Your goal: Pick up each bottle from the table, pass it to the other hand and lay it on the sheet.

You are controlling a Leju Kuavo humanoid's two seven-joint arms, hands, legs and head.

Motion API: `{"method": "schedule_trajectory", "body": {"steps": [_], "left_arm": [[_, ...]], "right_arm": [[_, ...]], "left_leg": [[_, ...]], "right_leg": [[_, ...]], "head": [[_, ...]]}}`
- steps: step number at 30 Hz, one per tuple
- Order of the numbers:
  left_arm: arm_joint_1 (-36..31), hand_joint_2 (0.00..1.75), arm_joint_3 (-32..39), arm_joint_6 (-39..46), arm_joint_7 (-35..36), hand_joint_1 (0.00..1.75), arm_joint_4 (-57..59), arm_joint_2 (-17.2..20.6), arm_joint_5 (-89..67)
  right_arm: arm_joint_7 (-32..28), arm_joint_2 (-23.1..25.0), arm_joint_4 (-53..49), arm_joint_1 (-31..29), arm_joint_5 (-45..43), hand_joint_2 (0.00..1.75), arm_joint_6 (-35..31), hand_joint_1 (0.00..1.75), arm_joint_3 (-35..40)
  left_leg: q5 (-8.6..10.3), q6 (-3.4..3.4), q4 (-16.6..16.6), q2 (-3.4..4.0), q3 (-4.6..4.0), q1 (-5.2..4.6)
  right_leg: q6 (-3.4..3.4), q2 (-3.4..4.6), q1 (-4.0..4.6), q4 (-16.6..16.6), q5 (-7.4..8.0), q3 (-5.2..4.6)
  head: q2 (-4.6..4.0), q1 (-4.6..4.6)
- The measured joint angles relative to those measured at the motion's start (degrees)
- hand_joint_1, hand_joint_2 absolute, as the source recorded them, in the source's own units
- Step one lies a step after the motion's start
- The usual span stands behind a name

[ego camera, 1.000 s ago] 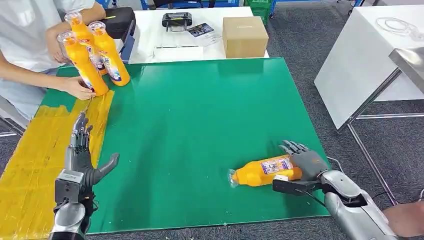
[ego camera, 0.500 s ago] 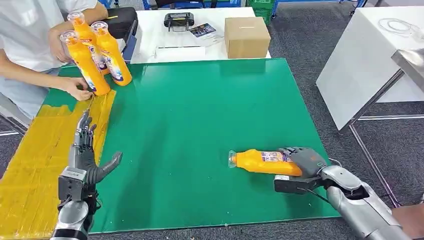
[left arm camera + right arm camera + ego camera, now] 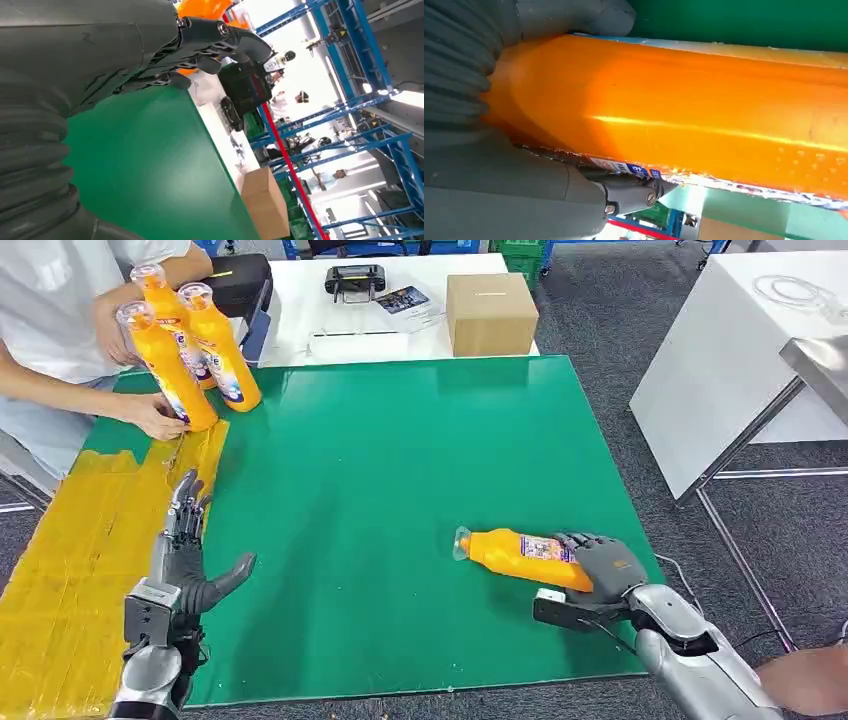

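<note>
My right hand (image 3: 603,567) gripped the base end of an orange bottle (image 3: 515,554) near the front right corner of the green table (image 3: 400,490), the bottle lying on its side with its clear cap pointing toward the middle of the table. From the right wrist camera, the bottle's orange side (image 3: 684,115) ran across the frame, with my thumb above it and a dark finger (image 3: 634,192) under its label. My left hand (image 3: 185,558) was held flat and empty over the front left of the table, fingers stretched straight ahead and thumb spread toward the green, right at the edge where the yellow sheet (image 3: 70,560) met the table top. Farther back, at the sheet's far end, three more orange bottles (image 3: 195,350) stood upright close together, and a person's hand (image 3: 155,416) held the base of the nearest one. Beyond the green table, a white table (image 3: 300,300) carried a cardboard box (image 3: 490,312), a black device (image 3: 354,281) and a black case (image 3: 238,282).
</note>
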Motion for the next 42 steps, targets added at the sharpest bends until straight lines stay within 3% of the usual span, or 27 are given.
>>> {"method": "schedule_trajectory", "body": {"steps": [2,6,10,19,25,42], "left_arm": [[0.05,1.75,0.00,-0.75,0.11,0.00,0.00,-0.07,-0.22],[0.65,1.75,-0.20,-4.82,3.38,0.00,-0.37,-0.76,-2.64],[0.47,1.75,-2.28,-6.78,7.13,0.00,-0.33,-1.53,-3.74],[-2.88,1.75,-6.16,-9.25,10.45,0.00,1.33,-1.92,-0.57],[-5.93,1.75,-7.45,-10.38,11.19,0.00,4.00,-2.10,1.31],[-11.98,1.75,-9.53,-14.56,11.82,0.00,9.95,-2.71,5.42]], "right_arm": [[-0.02,0.83,-0.07,0.42,0.04,1.75,-1.62,1.75,-0.66],[-0.79,8.18,-3.03,3.83,-0.44,1.75,-10.96,1.75,-6.22],[-3.81,15.52,-7.94,5.94,-4.51,1.75,-15.70,1.75,-10.28],[-12.10,26.92,-13.22,7.51,-14.68,1.75,-17.99,1.75,-14.47],[-15.28,31.65,-13.31,7.09,-18.32,1.75,-18.05,1.75,-14.47],[-18.47,38.14,-2.99,1.53,-19.91,1.75,-15.12,1.75,-10.55]], "left_leg": [[0.00,0.00,0.00,0.00,-0.01,0.00],[0.02,-0.01,0.00,-0.03,-0.18,0.02],[0.06,-0.04,0.00,-0.12,-0.31,0.12],[0.05,-0.04,0.00,-0.09,-0.47,0.12],[0.05,-0.04,0.00,-0.10,-0.47,0.12],[0.06,-0.04,0.00,-0.09,-0.57,0.12]], "right_leg": [[0.00,0.00,0.01,0.01,0.00,0.04],[-0.01,0.00,0.03,0.03,0.01,-0.16],[-0.04,-0.06,0.11,0.04,-0.03,-0.30],[-0.04,-0.06,0.10,0.04,-0.03,-0.40],[-0.04,-0.06,0.11,0.04,-0.03,-0.40],[-0.05,-0.06,0.11,0.05,-0.02,-0.49]], "head": [[0.00,0.02],[0.00,0.00],[0.00,0.02],[0.00,0.02],[0.00,0.00],[0.00,0.02]]}}
